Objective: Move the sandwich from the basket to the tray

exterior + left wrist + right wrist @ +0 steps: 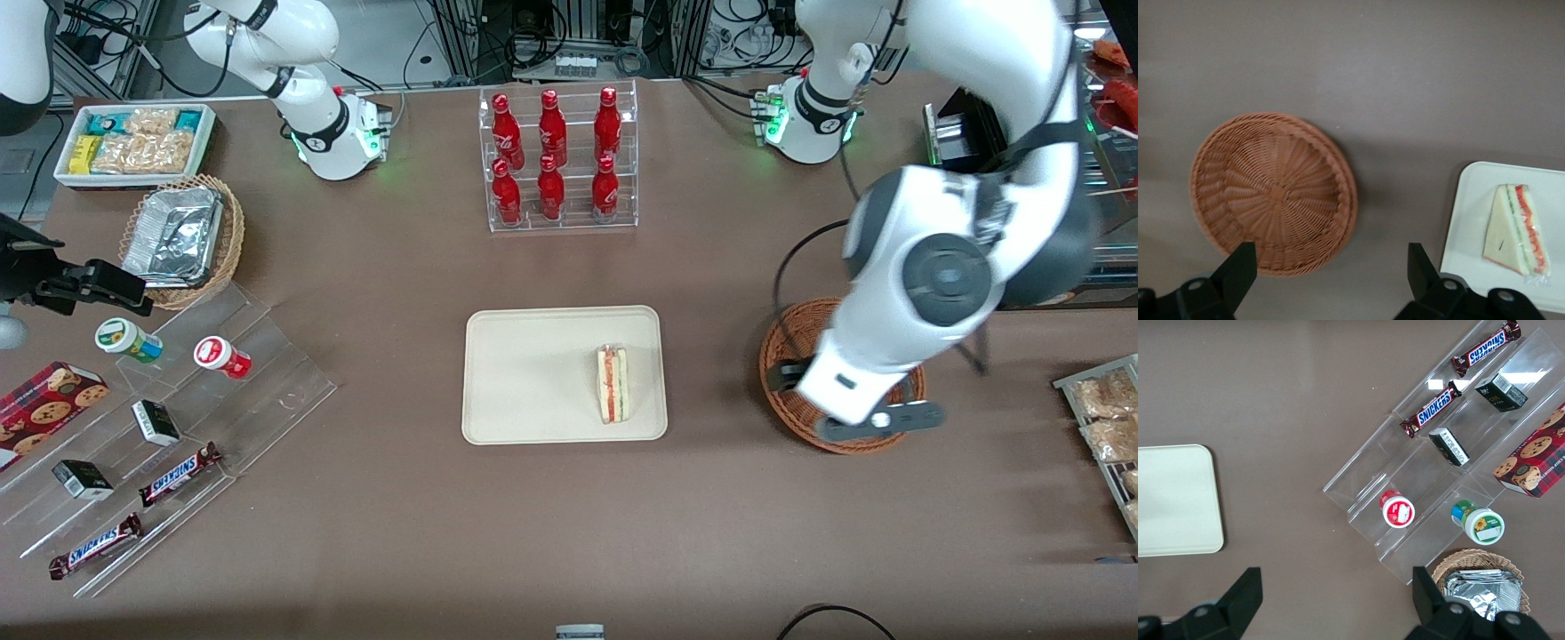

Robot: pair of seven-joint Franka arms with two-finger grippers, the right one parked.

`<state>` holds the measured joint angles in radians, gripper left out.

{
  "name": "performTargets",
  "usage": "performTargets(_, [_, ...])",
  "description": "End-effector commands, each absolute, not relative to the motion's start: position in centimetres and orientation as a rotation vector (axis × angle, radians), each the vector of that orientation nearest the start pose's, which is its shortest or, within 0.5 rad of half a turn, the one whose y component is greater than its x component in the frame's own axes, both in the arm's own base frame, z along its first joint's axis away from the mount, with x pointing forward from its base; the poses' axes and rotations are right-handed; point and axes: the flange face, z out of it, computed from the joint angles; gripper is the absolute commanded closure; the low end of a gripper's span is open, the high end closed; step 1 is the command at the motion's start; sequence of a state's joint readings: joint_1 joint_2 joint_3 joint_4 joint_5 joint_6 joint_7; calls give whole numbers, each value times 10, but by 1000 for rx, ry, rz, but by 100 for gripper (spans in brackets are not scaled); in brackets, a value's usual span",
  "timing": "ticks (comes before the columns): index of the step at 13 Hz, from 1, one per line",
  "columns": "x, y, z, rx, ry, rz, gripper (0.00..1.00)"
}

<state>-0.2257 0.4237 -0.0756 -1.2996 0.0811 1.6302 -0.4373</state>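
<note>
Front view: sandwich [612, 384] lies on tray [533, 373]; tool [1331, 273], fingers apart, hovers above basket [1271, 193].

Cream-beige tray [533, 373] on the dull brown table [569, 533], carrying a sandwich [612, 384] of pale white bread striped red and green along its edge. Reddish-brown woven basket [1271, 193], weave spiralling from its centre. Above it, the gripper [1331, 277], its fingers [1238, 270] black and spread apart. Six red bottles [553, 156] near the table's edge.

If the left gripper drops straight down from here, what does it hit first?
Probably the empty basket. The open gripper holds nothing; depth is hard to judge.
</note>
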Motion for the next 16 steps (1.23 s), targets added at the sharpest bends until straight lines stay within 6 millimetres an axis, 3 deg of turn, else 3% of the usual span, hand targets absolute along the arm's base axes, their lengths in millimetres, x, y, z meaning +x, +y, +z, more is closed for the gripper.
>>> performTargets(1, [627, -142, 539, -3061, -163, 176, 0])
performTargets(3, [608, -100, 573, -3066, -104, 230, 0])
performTargets(5, [581, -74, 604, -3077, -92, 306, 0])
performTargets(8, [535, -70, 633, -3053, -100, 365, 0])
performTargets(11, [493, -69, 638, -3041, -87, 385, 0])
performTargets(14, [486, -66, 637, -3060, 13, 379, 0])
performTargets(16, [485, -50, 640, -3066, -22, 372, 0])
